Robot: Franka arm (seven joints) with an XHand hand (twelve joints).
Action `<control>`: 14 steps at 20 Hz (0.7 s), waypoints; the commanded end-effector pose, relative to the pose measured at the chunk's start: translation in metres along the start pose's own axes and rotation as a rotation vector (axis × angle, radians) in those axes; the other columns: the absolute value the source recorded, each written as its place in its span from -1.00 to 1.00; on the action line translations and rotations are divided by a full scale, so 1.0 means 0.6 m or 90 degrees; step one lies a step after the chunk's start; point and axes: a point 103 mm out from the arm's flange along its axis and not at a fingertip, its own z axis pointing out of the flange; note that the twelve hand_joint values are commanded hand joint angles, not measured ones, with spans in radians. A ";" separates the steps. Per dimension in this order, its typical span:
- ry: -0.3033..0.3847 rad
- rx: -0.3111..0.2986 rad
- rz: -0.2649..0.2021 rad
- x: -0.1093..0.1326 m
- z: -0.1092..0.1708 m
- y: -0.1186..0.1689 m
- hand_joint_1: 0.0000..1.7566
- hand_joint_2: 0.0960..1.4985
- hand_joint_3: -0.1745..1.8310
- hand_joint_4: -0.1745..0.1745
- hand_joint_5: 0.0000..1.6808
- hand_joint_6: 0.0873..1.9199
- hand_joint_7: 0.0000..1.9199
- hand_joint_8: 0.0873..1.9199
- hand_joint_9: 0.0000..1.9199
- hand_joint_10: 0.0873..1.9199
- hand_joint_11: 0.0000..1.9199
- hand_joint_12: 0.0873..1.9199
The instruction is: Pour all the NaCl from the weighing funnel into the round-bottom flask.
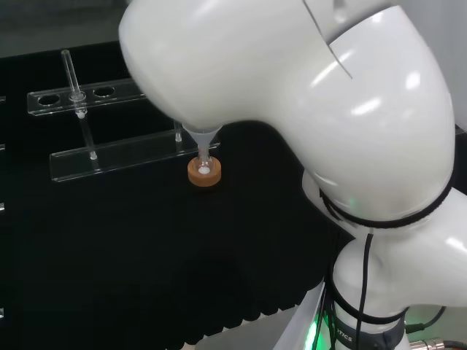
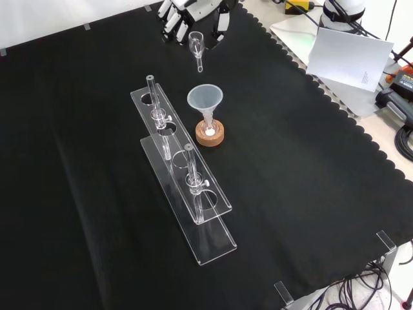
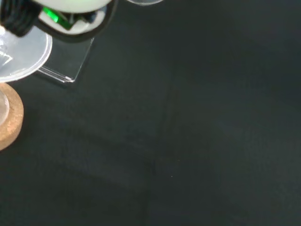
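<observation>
Currently the hand [image 2: 193, 14] sits at the top edge of the front view, fingers curled around the upper part of the weighing funnel [image 2: 196, 46]. The piece hangs clear of the black cloth [image 2: 310, 181], cup end up near the fingers and thin stem angled down. Can't tell from these views whether any powder is left in it. Just below it in the front view stands the round-bottom flask [image 2: 210, 130] on a cork ring [image 2: 210, 135], with a clear plastic funnel [image 2: 205, 99] seated in its neck. White powder shows at the bottom of the flask in both front and head views. The weighing funnel is near the plastic funnel's mouth but not over it and not touching it. To the left of the flask in the front view is a clear acrylic rack [image 2: 184, 181] holding two upright glass tubes. In the head view the arm's white link covers the hand, with flask and cork ring just under it. In the wrist view the cork ring and funnel rim show at the edge.
</observation>
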 end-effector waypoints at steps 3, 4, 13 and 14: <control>0.122 -0.010 -0.012 -0.038 0.017 0.006 0.26 -0.20 -0.13 1.00 0.46 -0.25 -0.37 -0.40 0.01 -0.61 -0.33 0.25; 0.133 -0.010 -0.013 -0.041 0.019 0.007 0.26 -0.20 -0.13 1.00 0.46 -0.25 -0.37 -0.40 0.01 -0.61 -0.32 0.25; 0.169 -0.009 -0.002 -0.075 0.039 0.010 0.26 -0.20 -0.13 1.00 0.46 -0.25 -0.36 -0.40 0.01 -0.61 -0.31 0.24; 0.167 -0.008 0.000 -0.076 0.041 0.009 0.26 -0.20 -0.13 1.00 0.46 -0.25 -0.36 -0.40 0.01 -0.61 -0.31 0.24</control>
